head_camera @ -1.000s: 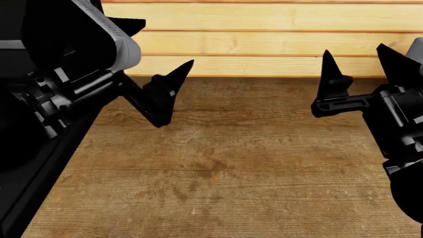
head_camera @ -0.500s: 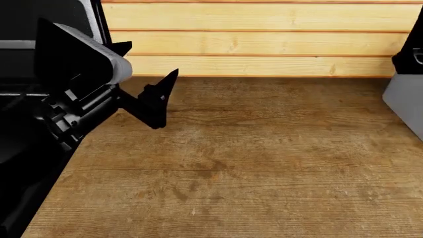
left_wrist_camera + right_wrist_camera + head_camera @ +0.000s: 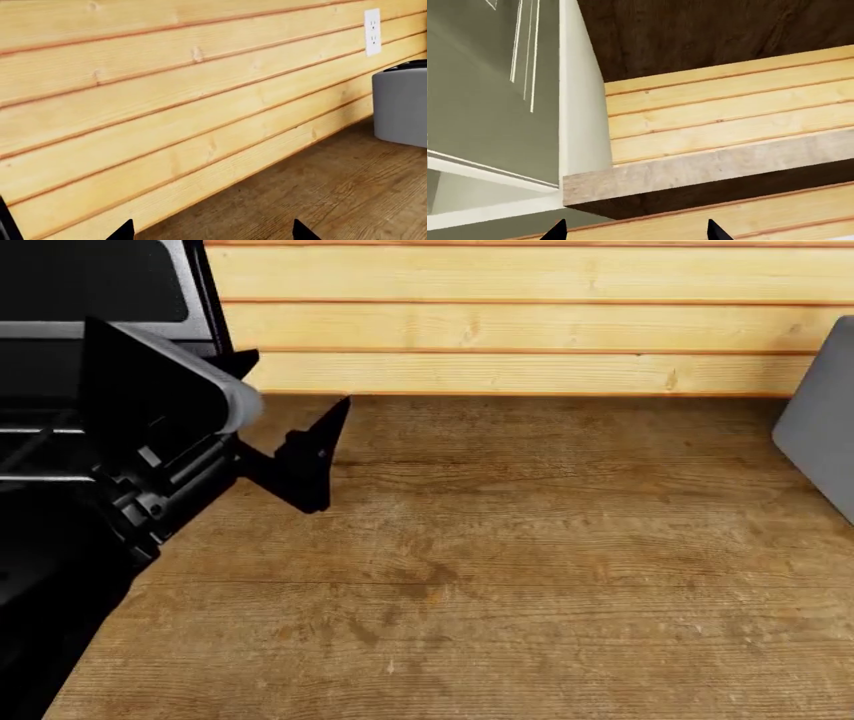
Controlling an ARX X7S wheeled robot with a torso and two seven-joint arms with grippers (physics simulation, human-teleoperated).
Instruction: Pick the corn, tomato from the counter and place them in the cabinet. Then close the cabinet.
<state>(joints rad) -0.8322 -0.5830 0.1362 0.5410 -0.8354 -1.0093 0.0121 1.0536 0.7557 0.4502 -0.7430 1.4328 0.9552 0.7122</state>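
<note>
Neither the corn nor the tomato is showing in any of the three views, so where they are lying cannot be told; the counter (image 3: 507, 560) is spreading out brown and grain-marked below the head camera, running back to the pale plank wall (image 3: 534, 310); the left gripper (image 3: 287, 435) is hanging just above the counter's back left part, near the wall, with its dark pointed fingers (image 3: 314, 455) spread well apart and nothing between them; in its own wrist view the two tips are peeking in apart, facing the planks, a white outlet (image 3: 372, 31) and a grey appliance (image 3: 400, 107) standing on the counter by the wall; the right gripper (image 3: 634, 231) is out of the head view, and its wrist camera is showing two separated tips, empty, pointing up at a pale cabinet panel (image 3: 494, 100) and the underside of a wooden shelf (image 3: 707, 167); judging by this, the task is looking barely begun or mid-way at best: no produce is being held, whether anything is already in the cabinet cannot be told, and closing is probably still ahead.
</note>
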